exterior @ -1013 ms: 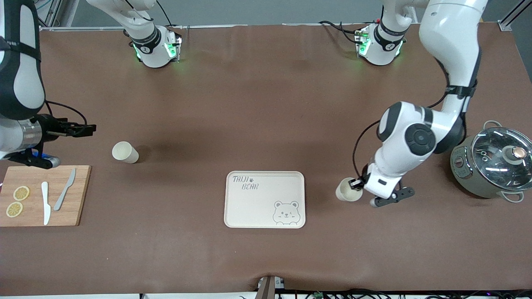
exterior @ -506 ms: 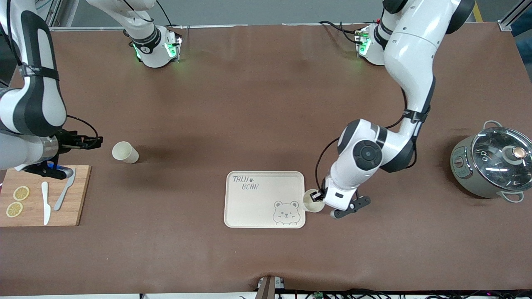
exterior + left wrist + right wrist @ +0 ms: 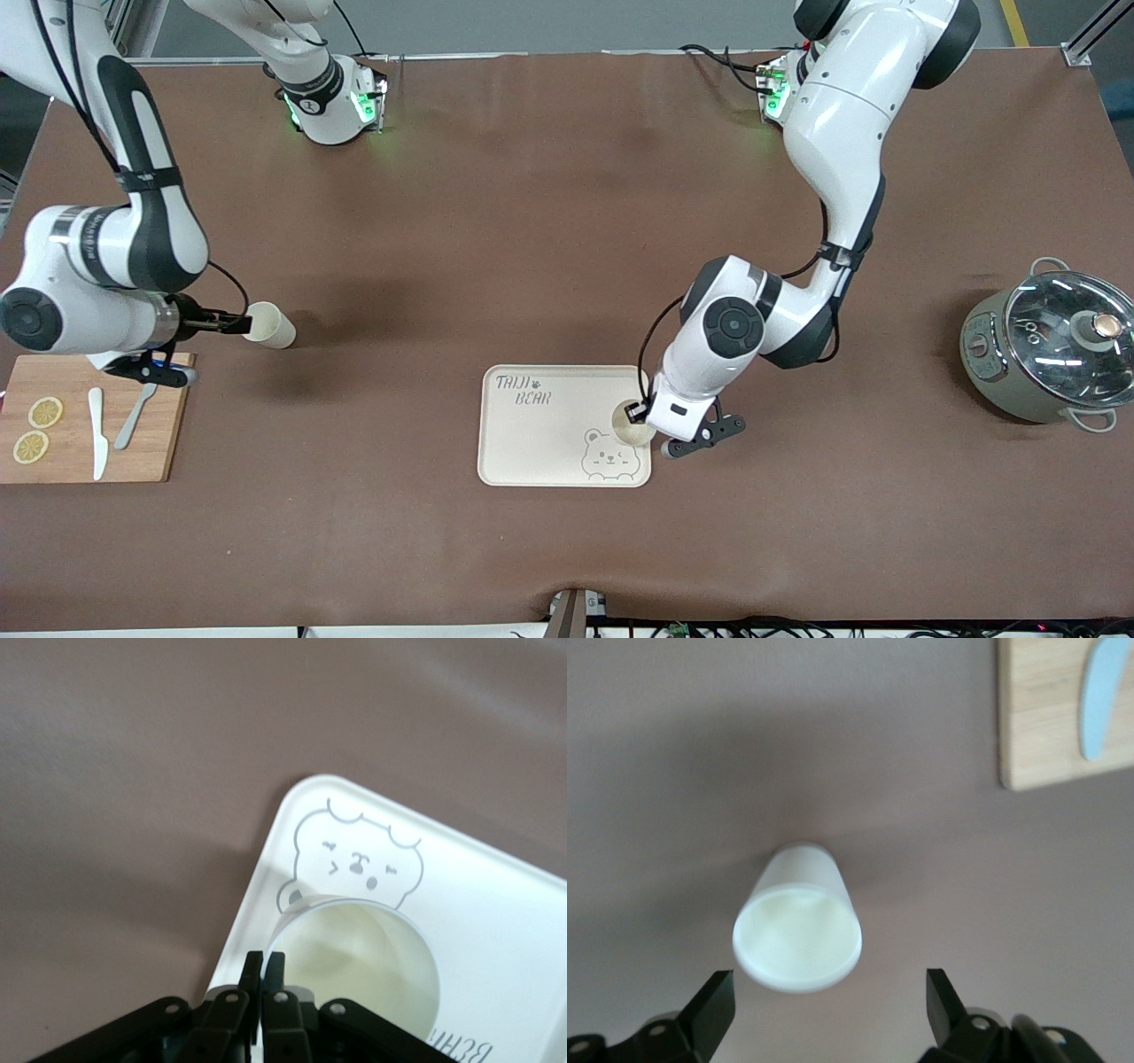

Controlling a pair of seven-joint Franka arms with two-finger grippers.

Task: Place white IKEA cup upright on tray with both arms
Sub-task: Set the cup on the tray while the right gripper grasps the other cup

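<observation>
The cream tray (image 3: 540, 434) with the bear face lies near the front middle of the table. My left gripper (image 3: 640, 415) is shut on the rim of a white cup (image 3: 627, 425), mouth up, over the tray's bear corner. In the left wrist view the fingers (image 3: 252, 967) pinch that cup's (image 3: 363, 961) wall, with the tray (image 3: 496, 904) under it. A second white cup (image 3: 268, 325) stands upright toward the right arm's end. My right gripper (image 3: 236, 325) is open at its mouth. In the right wrist view this cup (image 3: 799, 926) sits just ahead of the gripper (image 3: 830, 1003).
A wooden cutting board (image 3: 133, 443) with lemon slices (image 3: 44, 412) and two knives (image 3: 97, 434) lies under the right arm's wrist; its corner shows in the right wrist view (image 3: 1054, 735). A pot with a glass lid (image 3: 1050, 346) stands at the left arm's end.
My left arm has carried its cup from the bare table onto the tray's bear corner. My right gripper has moved from over the board's end up to the standing cup's mouth.
</observation>
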